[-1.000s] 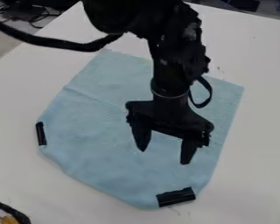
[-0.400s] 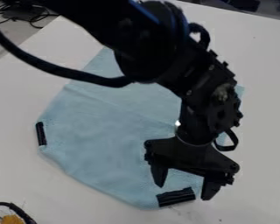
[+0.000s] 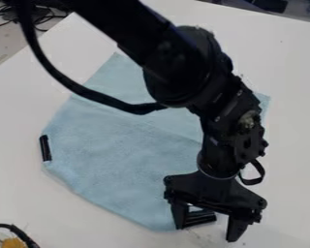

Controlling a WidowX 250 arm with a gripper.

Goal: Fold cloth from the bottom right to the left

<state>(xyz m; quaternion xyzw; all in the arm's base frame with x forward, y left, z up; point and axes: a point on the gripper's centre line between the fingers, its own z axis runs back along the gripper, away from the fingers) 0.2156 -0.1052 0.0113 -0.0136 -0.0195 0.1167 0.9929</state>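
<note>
At the lower right of the frame, the black gripper [image 3: 206, 234] hangs beside the bottom-right corner of the pale blue cloth [image 3: 118, 155], its jaws spread wide and gripping nothing. The cloth lies mostly flat across the middle of the worktop [image 3: 28, 203], with one black strip [image 3: 199, 218] at that corner and another black piece [image 3: 45, 147] on its left edge. One fingertip overlaps the near strip in view; the other stands out to the right, past the cloth. Whether either touches down, I cannot tell.

The step looks to be taking the corner. Best to straddle the strip squarely, lower until the tips just meet the worktop, then close slowly so fabric is caught too. A shallow bite could slip off. Once held, lift only slightly and carry it low toward the left, since a quick tug might drag the whole cloth.
</note>
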